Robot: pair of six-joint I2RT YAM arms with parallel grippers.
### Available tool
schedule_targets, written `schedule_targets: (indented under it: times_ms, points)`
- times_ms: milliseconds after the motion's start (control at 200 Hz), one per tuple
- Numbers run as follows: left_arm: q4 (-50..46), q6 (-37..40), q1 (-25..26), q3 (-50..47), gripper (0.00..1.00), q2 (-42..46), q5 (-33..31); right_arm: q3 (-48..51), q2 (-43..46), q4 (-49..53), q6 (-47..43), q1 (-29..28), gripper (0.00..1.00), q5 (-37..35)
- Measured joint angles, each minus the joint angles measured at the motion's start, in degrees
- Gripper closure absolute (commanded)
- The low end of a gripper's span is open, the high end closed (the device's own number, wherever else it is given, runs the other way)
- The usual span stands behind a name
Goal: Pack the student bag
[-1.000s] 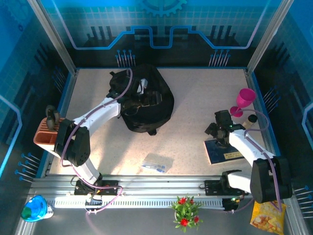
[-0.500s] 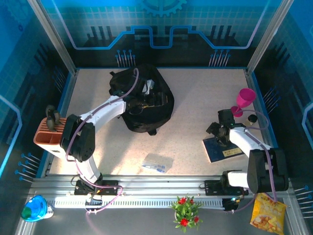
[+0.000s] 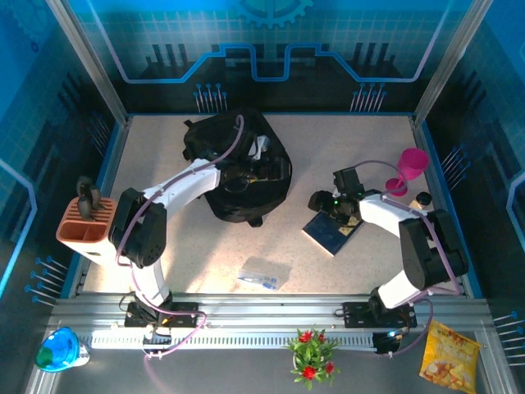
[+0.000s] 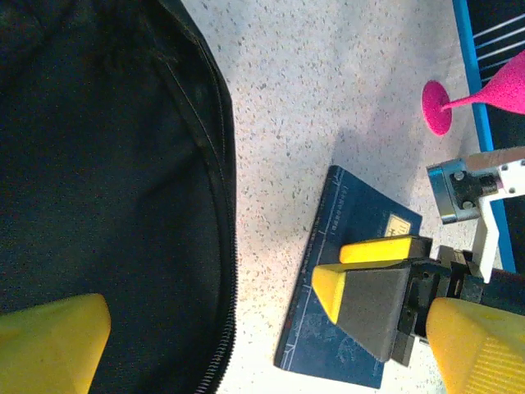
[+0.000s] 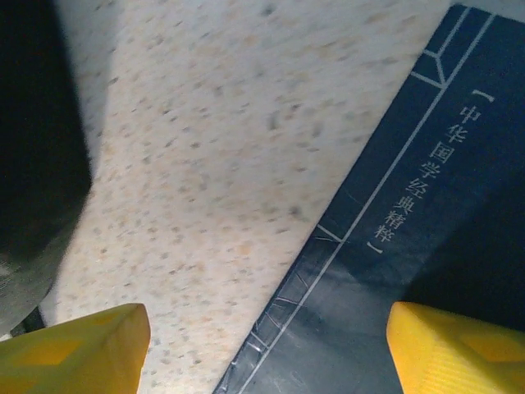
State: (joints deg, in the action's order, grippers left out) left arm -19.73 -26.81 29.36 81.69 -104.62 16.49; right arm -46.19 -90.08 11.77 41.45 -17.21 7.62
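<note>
1. One dark-blue book (image 3: 332,235) has been shifted within the last second. It was in the lower right of the overhead view and has been brought leftward to just right of centre, still flat on the desk (image 3: 328,148).
2. The right pincer (image 5: 262,328) has been carried along with it and is seen over the book's edge. Its jaws are parted and have been narrowing, but nothing is seen clamped between them.
3. The left pincer (image 4: 262,353) is held fully spread and empty over the right edge of the student bag (image 3: 246,164). The bag is found in the upper middle of the overhead view, left of the book and apart from it.
4. The gap between book and bag has thus been reduced. Packing is judged to be under way, with the book not yet put inside.
</note>
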Motion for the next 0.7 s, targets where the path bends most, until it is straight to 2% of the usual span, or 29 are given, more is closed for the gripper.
schedule_targets:
  times_ms: [120,320,465,700]
  points:
    - [-0.6,0.0,1.1,0.9,0.01,-0.6,0.4,0.4,2.0,1.3,0.0,-0.1,0.23,-0.1]
    - [-1.0,-0.2,4.0,6.1,0.04,-4.3,2.2,4.5,13.4,4.9,1.3,0.6,0.23,-3.7]
    - [-1.5,-0.2,7.3,10.5,0.08,-8.7,2.9,7.0,19.0,8.5,2.5,3.2,0.23,-6.6]
    - [-4.0,-1.6,11.5,14.0,0.2,-14.6,2.9,8.0,20.1,13.7,4.1,7.6,0.27,-9.4]
